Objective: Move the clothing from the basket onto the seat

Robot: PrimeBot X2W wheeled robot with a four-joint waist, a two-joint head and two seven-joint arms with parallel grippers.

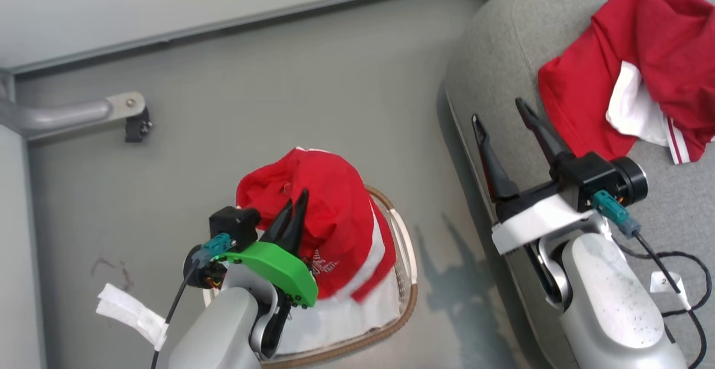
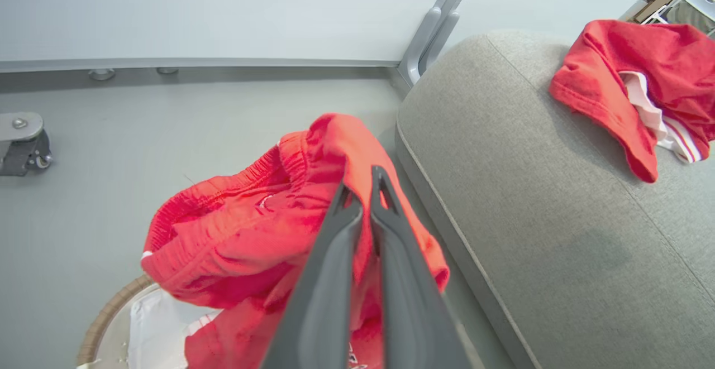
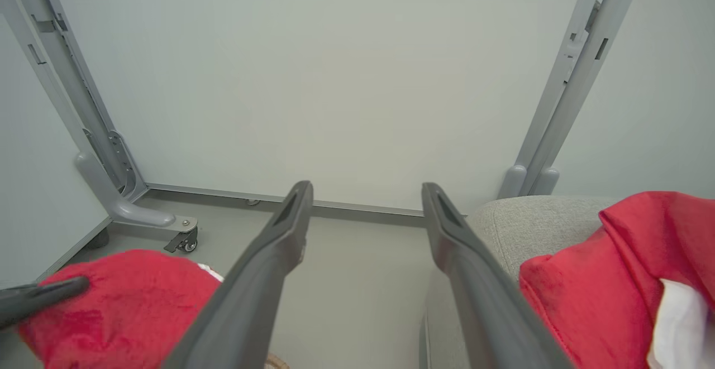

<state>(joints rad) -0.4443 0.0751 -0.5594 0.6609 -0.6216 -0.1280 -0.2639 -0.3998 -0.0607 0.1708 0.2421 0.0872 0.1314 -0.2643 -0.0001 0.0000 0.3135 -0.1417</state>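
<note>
Basket (image 1: 412, 279) half hidden under red garment (image 1: 329, 212) and left forearm (image 1: 223, 330)

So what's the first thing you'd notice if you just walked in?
A bright red sports garment with white lettering bunches up from the small white woven-rimmed basket at bottom centre, pinched by the shut left end effector. Another red-and-white garment lies crumpled on the big grey fabric seat cushion, upper right.

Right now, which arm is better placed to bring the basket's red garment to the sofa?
Left: its jaws are shut on the red shorts over the basket. The right jaws stand open, empty, beside the sofa cushion.
</note>
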